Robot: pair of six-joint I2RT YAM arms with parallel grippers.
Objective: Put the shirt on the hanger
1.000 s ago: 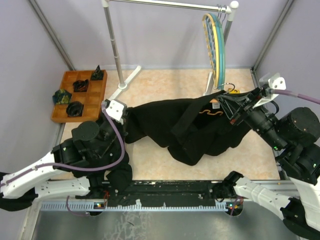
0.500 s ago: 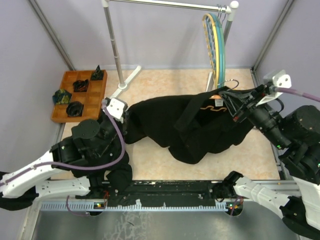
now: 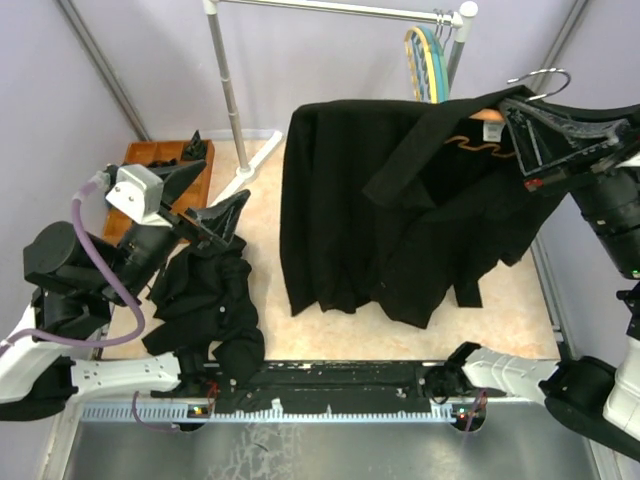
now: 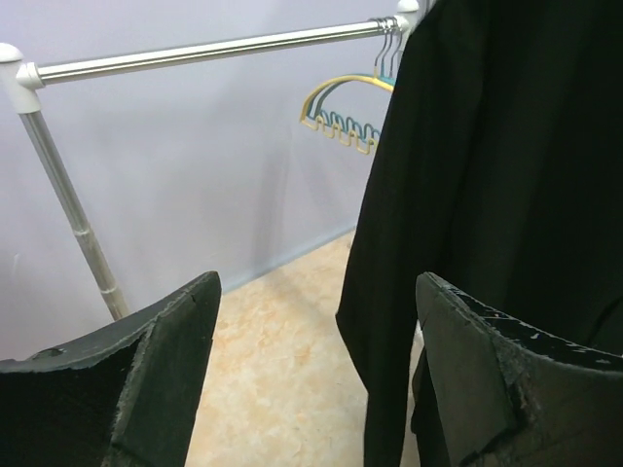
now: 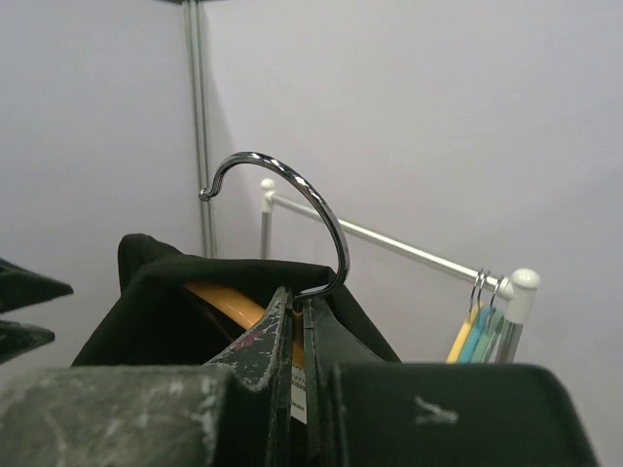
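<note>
So, right gripper (image 5: 297, 306) pinching orange hanger (image 3: 470, 142) just below metal hook (image 5: 316, 201), black shirt (image 3: 370, 210) draped over it, hanging down; left gripper (image 3: 222, 182) spread wide, empty

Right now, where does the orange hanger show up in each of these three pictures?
Top external: orange hanger upper right, its wavy arm showing inside the black shirt at the neck.
Left wrist: not in it; only the shirt, at right.
Right wrist: hanger lower centre, hook rising above the right end effector.
Shared landmark: the silver clothes rail.
</note>
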